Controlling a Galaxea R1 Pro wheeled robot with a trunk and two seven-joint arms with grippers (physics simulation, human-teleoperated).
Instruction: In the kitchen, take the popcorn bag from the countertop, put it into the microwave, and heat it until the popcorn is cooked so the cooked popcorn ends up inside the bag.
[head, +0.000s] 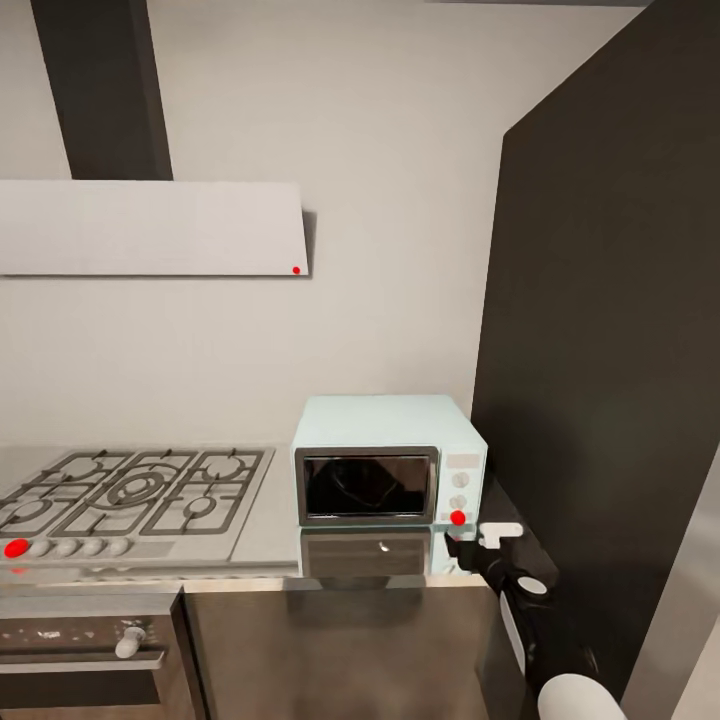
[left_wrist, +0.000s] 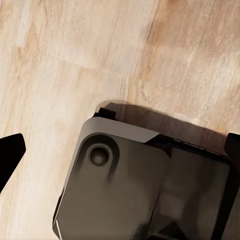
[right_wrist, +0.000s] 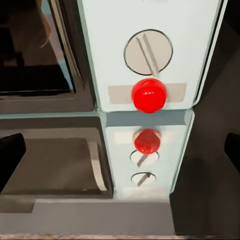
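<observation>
The microwave (head: 388, 460) stands on the steel desk (head: 270, 520) with its dark glass door shut, backed against the grey wall and just beside a tall dark cabinet (head: 610, 350) on its right. To its left lies the gas hob (head: 135, 490) with black grates and a row of knobs, one of them red; below it shows the steel oven (head: 85, 650) with its bar handle, and above hangs a pale range hood (head: 150, 228). The right tool (head: 478, 542) hovers close in front of the microwave's lower right corner, near the red dot (head: 458, 517); in the right wrist view that red dot (right_wrist: 149, 95) sits right below a round knob (right_wrist: 148, 52), mirrored in the glossy desk, with the tool's dark fingertips (right_wrist: 11, 160) spread wide at the frame edges and nothing between them. The left tool (left_wrist: 120, 160) hangs over the wood-plank floor (left_wrist: 75, 60) above the robot's dark base (left_wrist: 145, 185), its fingertips likewise wide apart and empty.
</observation>
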